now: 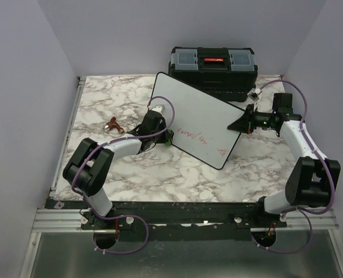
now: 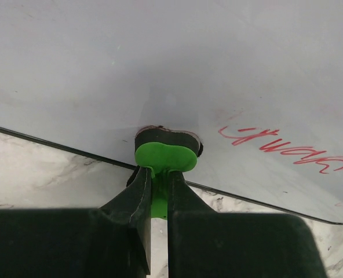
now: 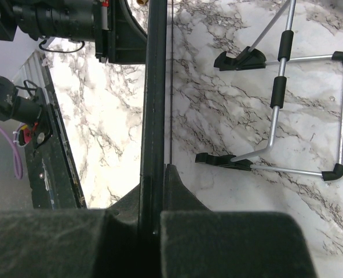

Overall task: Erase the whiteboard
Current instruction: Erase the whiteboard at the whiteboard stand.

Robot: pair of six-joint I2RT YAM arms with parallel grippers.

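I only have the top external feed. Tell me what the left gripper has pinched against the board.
Observer: In the left wrist view, the left gripper is shut on a green eraser. Its dark pad is against the whiteboard near the lower edge.
Operator: Give me its position relative to the red writing.
Observer: In that view the red writing lies to the right of the eraser, clear of the pad.
Operator: Now report what is behind the board.
Observer: The right wrist view shows a wire stand with black feet standing open on the marble on the board's back side.
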